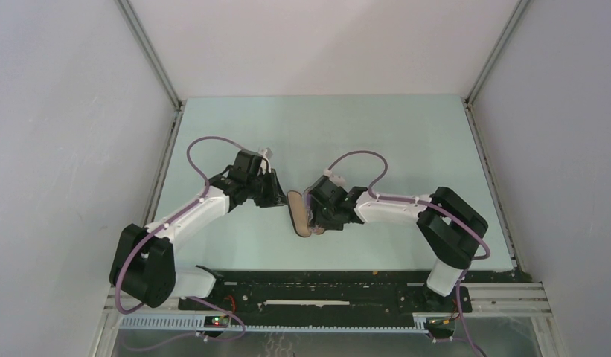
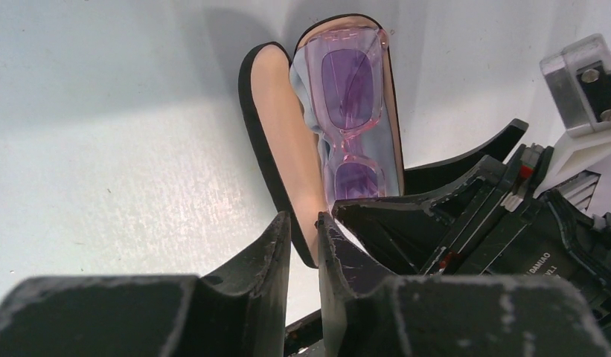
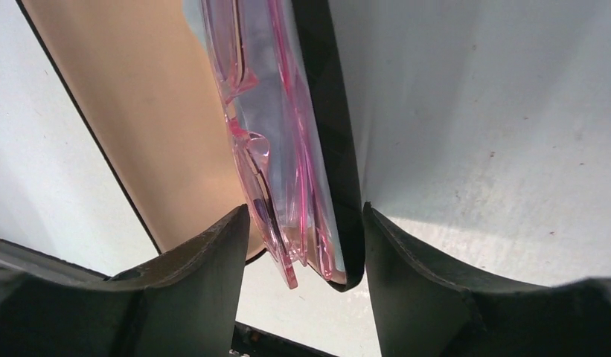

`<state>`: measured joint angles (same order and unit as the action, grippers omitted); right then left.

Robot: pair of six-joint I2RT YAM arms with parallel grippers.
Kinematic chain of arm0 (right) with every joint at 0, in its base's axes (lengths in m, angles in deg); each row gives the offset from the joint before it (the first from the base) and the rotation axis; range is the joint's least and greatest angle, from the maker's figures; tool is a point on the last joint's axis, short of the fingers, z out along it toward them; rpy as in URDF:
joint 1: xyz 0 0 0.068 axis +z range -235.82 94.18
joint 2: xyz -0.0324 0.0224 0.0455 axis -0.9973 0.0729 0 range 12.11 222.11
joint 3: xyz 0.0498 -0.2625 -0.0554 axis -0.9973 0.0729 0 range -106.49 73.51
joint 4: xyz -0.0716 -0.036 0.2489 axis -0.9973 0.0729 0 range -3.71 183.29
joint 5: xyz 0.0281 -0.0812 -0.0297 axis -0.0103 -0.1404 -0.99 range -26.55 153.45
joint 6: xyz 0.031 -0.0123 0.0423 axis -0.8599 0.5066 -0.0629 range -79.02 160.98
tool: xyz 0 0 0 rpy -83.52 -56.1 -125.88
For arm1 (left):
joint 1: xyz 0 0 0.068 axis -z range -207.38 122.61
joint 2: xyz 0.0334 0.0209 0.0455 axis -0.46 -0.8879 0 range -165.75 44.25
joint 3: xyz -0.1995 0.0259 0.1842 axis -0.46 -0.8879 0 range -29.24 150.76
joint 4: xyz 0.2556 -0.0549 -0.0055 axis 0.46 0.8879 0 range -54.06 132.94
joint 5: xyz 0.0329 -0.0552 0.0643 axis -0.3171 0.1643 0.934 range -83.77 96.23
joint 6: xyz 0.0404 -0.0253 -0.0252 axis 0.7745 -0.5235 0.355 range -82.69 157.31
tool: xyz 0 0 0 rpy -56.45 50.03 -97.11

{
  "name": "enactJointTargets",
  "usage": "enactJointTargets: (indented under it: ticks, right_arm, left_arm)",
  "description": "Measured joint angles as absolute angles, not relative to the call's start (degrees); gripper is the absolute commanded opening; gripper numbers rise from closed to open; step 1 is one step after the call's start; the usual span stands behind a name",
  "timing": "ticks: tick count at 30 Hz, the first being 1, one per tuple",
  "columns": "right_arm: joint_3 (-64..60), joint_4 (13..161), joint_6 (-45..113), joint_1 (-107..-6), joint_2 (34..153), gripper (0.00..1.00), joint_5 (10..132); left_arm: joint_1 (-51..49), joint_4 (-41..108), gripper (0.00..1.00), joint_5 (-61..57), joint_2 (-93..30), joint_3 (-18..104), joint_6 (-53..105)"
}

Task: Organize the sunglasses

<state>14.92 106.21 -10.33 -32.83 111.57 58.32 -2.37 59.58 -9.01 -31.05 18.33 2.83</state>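
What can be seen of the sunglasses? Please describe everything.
The sunglasses have a thin, translucent pink frame, plastic by its look, and pale purple rectangular lenses. Their arms are folded. They lie in one half of the open black case, on a light blue cloth. The open fingers of the right gripper straddle one end of them together with the case wall. Whether the fingers touch them cannot be told.

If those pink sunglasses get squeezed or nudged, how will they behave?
Probably fragile: the sunglasses have a thin translucent frame, so a squeeze might flex or crack it. Likely light and slick; lying on the cloth inside the case, they could slide.
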Motion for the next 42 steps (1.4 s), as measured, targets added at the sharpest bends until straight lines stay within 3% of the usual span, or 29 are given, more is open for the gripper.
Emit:
enactJointTargets:
  ticks: [18,42]
  right_arm:
    - [18.4,106.8,-6.4,-32.8,102.3,0.76,58.7]
    - [20.0,105.3,-3.9,-33.4,106.7,0.7,61.9]
  left_arm:
    - [-2.4,59.0,0.24,-9.6,-31.1,18.3,2.8]
    - [-2.4,58.9,0.24,-10.7,-31.1,18.3,2.9]
